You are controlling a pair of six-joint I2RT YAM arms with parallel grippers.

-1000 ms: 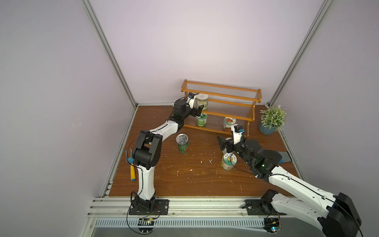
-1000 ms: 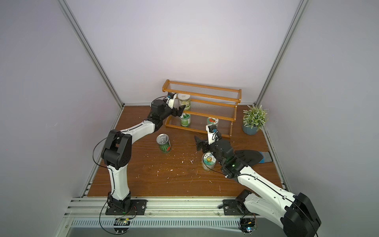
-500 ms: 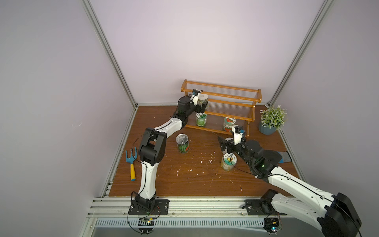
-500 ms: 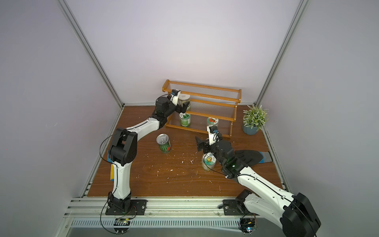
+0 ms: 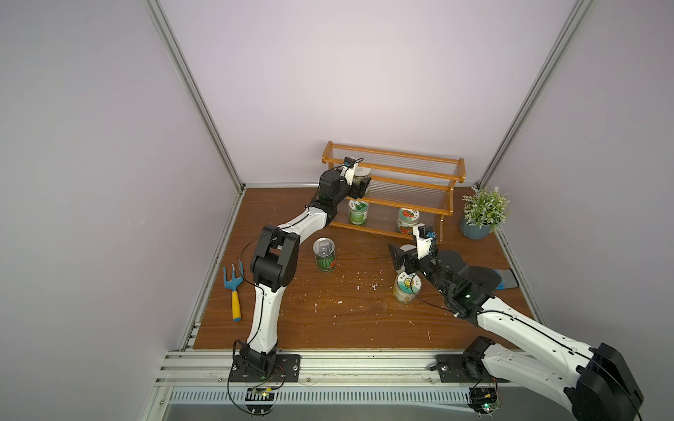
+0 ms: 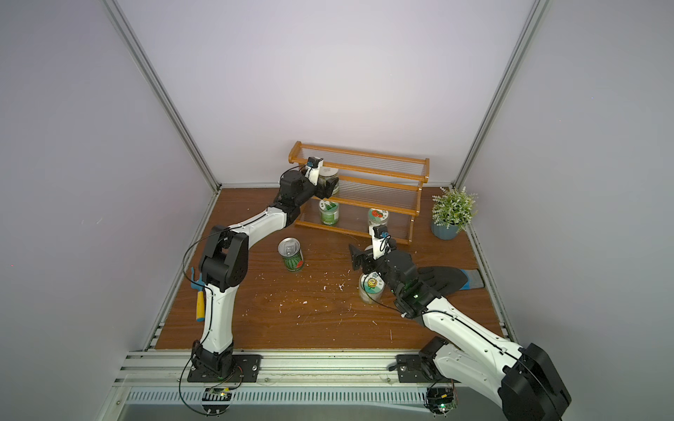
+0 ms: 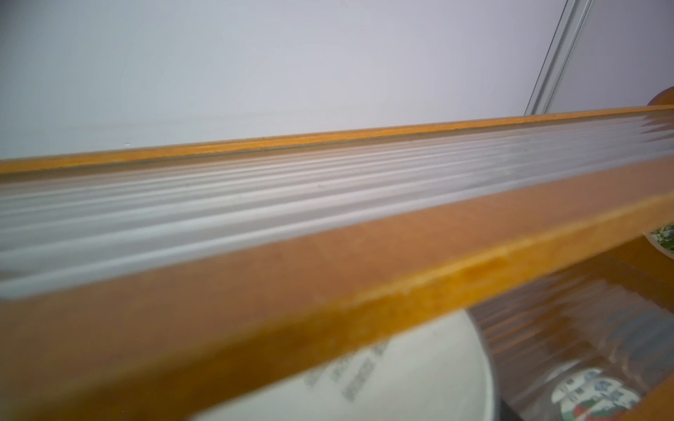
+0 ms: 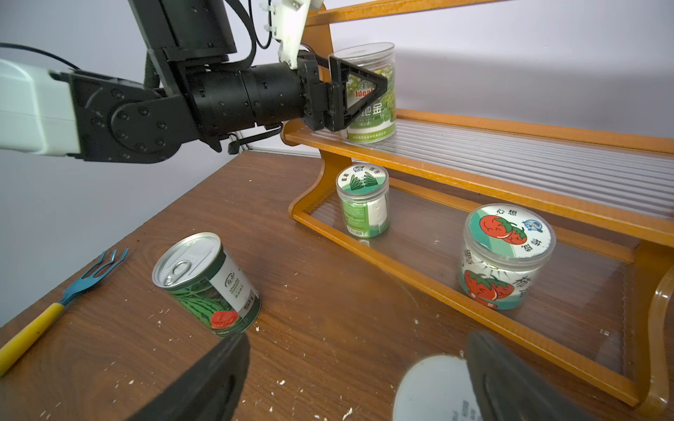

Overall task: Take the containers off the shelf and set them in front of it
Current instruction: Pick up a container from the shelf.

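Brown tabletop (image 5: 346, 320) is sitting between lilac walls (image 5: 364, 91). Left gripper (image 8: 359, 73) is straddling the clear jar (image 8: 375, 127) on the shelf (image 8: 510, 156), grip unclear; right gripper (image 8: 357, 342) is gaping above a white-lidded tin (image 8: 430, 390)

Pale lilac walls (image 5: 364, 73) with metal corner posts (image 5: 195, 91) enclose a brown wooden tabletop (image 5: 346, 320) flecked with white crumbs.

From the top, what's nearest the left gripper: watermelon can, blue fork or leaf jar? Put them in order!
1. Leaf jar, bottom shelf, just under the left gripper.
2. Watermelon can, on the table in front.
3. Blue fork, table's left edge.
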